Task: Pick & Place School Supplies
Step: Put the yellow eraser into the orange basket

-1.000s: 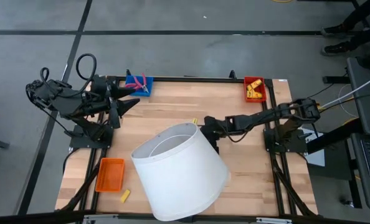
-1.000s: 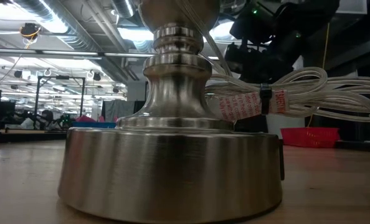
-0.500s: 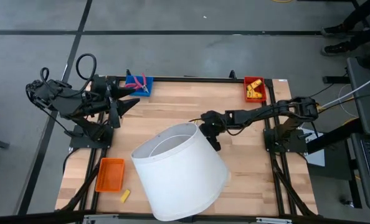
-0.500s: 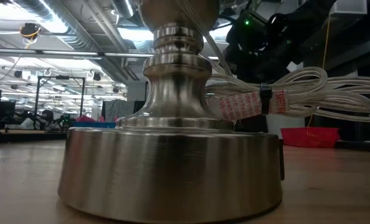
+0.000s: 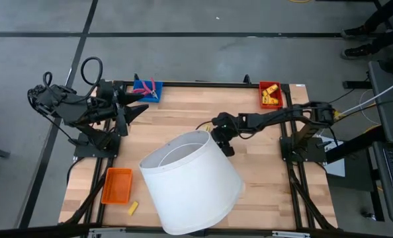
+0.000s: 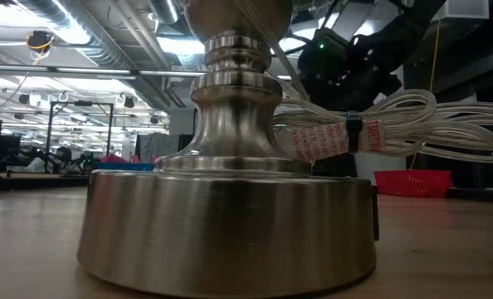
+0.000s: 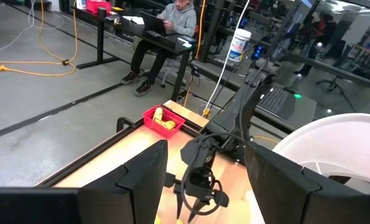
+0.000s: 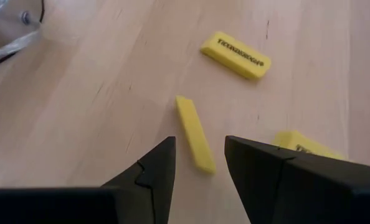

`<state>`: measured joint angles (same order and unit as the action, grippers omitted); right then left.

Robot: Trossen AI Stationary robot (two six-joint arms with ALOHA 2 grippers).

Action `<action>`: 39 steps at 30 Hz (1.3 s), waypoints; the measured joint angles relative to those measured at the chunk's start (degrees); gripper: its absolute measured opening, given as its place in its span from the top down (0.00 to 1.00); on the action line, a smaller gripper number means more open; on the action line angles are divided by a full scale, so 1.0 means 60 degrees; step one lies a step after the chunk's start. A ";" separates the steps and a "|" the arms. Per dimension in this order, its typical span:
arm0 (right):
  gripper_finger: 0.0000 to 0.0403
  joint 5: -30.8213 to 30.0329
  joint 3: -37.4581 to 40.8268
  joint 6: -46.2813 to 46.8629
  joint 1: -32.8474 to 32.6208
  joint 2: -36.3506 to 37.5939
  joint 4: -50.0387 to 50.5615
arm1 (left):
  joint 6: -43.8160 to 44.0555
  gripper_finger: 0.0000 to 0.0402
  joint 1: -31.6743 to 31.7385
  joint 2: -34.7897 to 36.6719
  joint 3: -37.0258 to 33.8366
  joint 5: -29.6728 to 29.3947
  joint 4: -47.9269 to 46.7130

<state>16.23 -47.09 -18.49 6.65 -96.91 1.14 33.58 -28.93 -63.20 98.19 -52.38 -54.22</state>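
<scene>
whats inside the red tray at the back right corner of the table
The red tray holds yellow pieces, blocky ones piled together. How many there are, and whether anything lies under them, cannot be told; the pile covers part of the tray's floor.

Even overhead light falls on the desk (image 5: 183,112), and shadows stay soft. In the low view, ceiling lamps (image 6: 176,41) glare brightly, and the metal lamp base (image 6: 230,224) carries blurred reflections. Both wrist views are slightly soft near their lower edges.

Three trays: one blue (image 5: 145,93), one red (image 5: 270,94), one orange (image 5: 117,185). One white lampshade (image 5: 190,182). Two robot arms.
</scene>
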 joint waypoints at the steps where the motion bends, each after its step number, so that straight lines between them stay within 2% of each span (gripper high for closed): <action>1: 0.64 0.0065 -0.0004 -0.0005 0.0013 -0.0072 -0.0114 | 0.0022 0.47 0.0000 0.0000 0.0000 -0.0002 0.0001; 23: 0.64 0.0055 -0.0004 -0.0212 0.0023 -0.0630 -0.0532 | 0.0019 0.47 -0.0004 -0.0004 0.0000 -0.0004 0.0000; 39: 0.65 -0.0059 0.0000 0.0267 -0.0017 -0.1096 -0.0648 | 0.0022 0.47 0.0000 -0.0004 -0.0001 -0.0004 0.0025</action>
<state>15.87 -47.09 -16.89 6.55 -103.48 -2.75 33.71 -28.93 -63.22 98.19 -52.40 -54.06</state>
